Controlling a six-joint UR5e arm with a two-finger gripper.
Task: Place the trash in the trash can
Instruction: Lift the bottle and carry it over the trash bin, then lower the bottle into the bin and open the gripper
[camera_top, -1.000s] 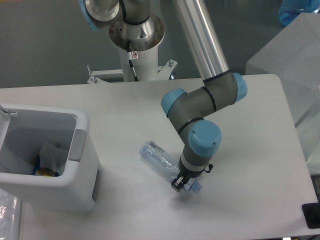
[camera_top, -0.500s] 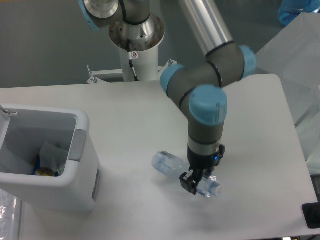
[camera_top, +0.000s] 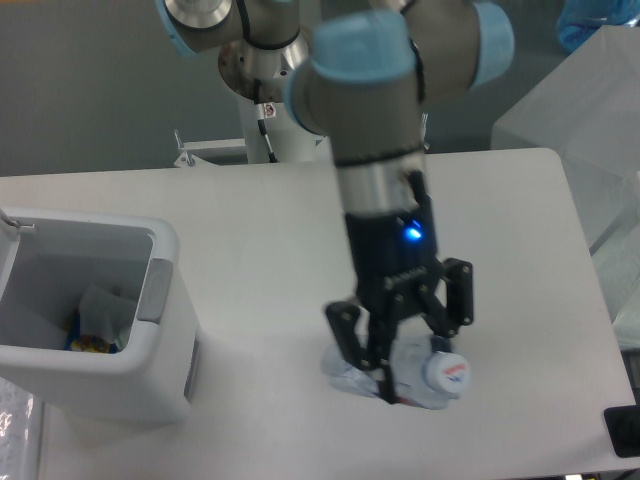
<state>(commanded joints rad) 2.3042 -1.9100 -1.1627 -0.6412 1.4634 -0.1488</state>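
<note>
Fixed camera: the gripper (camera_top: 402, 372) hangs over the table (camera_top: 520, 250) toward its front edge, right of the middle, with its fingers clamped around the clear plastic bottle (camera_top: 430, 385). The bottle looks lifted off the surface. Its cap (camera_top: 446, 372) faces the camera and to the right, so its long axis runs away to the left under the gripper, much foreshortened. The white trash can (camera_top: 160, 345) stands at the table's left edge, well apart from the gripper and straight to its left. Inside it lies a crumpled wrapper (camera_top: 98, 315) with coloured bits. The carry therefore looks like a leftward sweep, high enough to clear the can's near rim and its grey tab (camera_top: 153, 291).
</note>
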